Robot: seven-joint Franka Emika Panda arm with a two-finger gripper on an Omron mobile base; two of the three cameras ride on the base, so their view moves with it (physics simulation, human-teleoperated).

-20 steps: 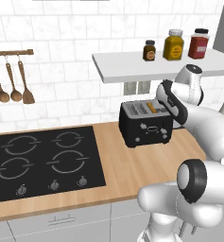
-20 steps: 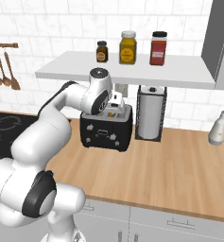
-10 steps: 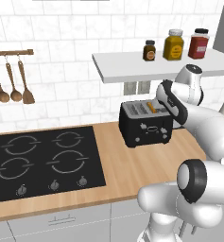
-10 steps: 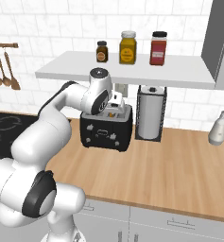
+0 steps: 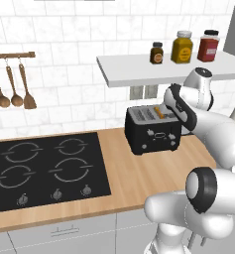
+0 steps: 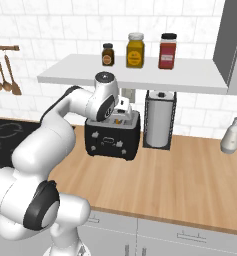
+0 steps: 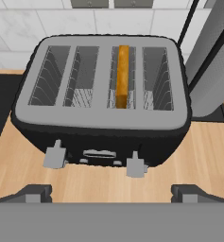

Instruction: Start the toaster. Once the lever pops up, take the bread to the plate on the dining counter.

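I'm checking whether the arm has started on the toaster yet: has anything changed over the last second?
Nothing visibly changed. The arm holds the same pose, with the gripper above the toaster, its fingers spread wide and holding nothing. The bread sits in the same slot, and the jars and paper towel roll are where they were.

Black toaster with a grey top, orange-brown bread, light wooden counter.
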